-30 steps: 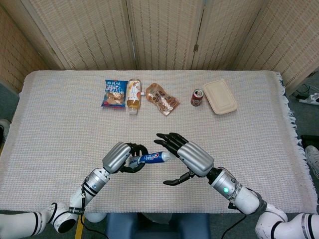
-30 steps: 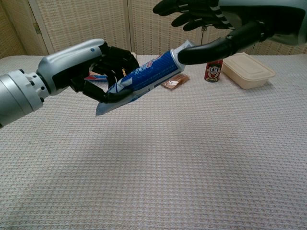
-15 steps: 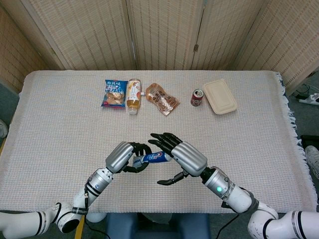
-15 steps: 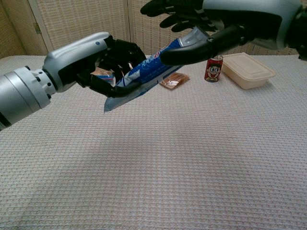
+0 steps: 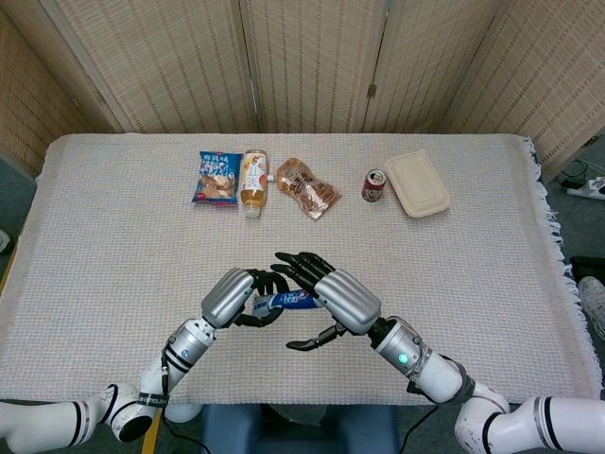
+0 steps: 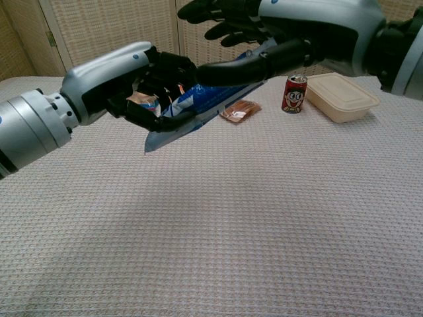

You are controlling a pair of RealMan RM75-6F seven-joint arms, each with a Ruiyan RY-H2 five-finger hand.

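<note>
Above the table, toothpaste tube (image 5: 288,302) in left hand's (image 5: 238,296) grasp, spread empty right hand (image 5: 333,296) over it.

Toothpaste tube (image 5: 288,301) cap end, apparently behind right hand (image 5: 333,295).

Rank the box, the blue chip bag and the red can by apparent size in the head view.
1. Box, clearly the largest.
2. Chip bag, somewhat smaller.
3. Can, smallest.
All three lie about equally far from the camera, so the order is fairly safe.
</note>
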